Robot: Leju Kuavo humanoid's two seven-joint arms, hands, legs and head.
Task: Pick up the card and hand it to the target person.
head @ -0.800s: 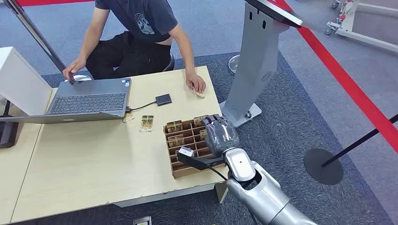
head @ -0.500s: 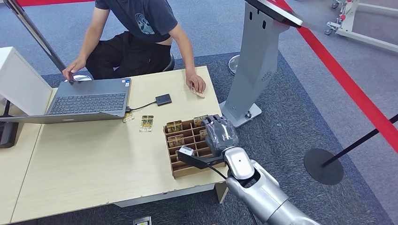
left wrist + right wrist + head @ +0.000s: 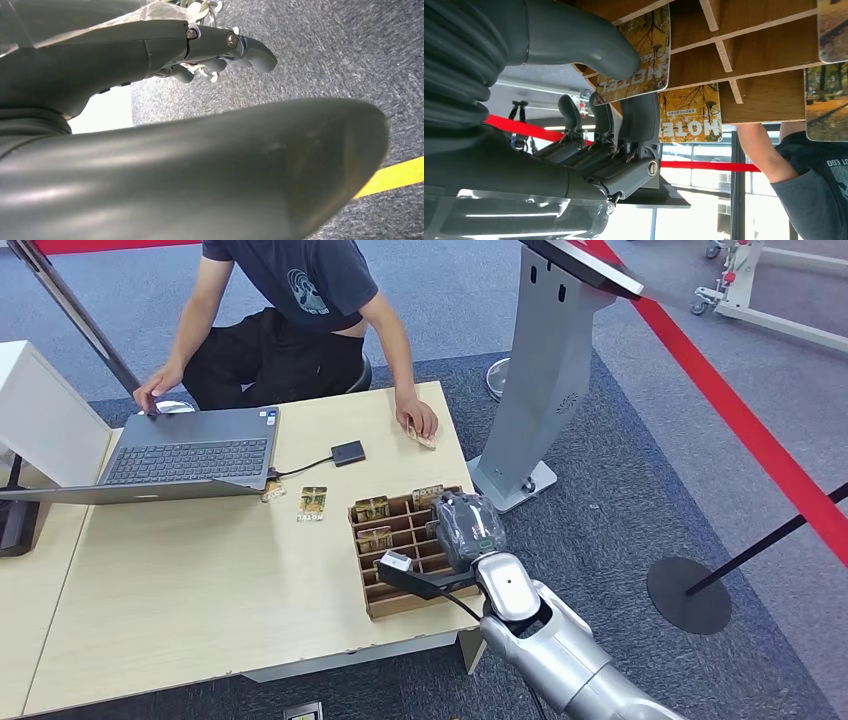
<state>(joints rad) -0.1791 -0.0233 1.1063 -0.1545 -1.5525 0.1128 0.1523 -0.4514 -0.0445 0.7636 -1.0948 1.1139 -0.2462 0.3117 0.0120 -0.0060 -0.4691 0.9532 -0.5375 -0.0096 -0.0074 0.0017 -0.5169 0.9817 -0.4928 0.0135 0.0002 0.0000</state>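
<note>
A wooden divided box sits at the table's right front and holds several yellow "HOTEL" cards. My right hand hangs over the box's right column, fingers pointing down into it. In the right wrist view the thumb lies against the face of one card and the fingers stand just past its edge; whether they pinch it is unclear. Another card stands behind. The person sits at the far side, one hand resting on the table. My left hand hangs over carpet, holding nothing.
An open laptop lies on the table's far left, with a black adapter to its right. A loose card lies beside the box. A grey kiosk stand rises right of the table. A stanchion base sits on the carpet.
My right hand has curled its fingers over the box's right column. The person, laptop and cards have not moved.
</note>
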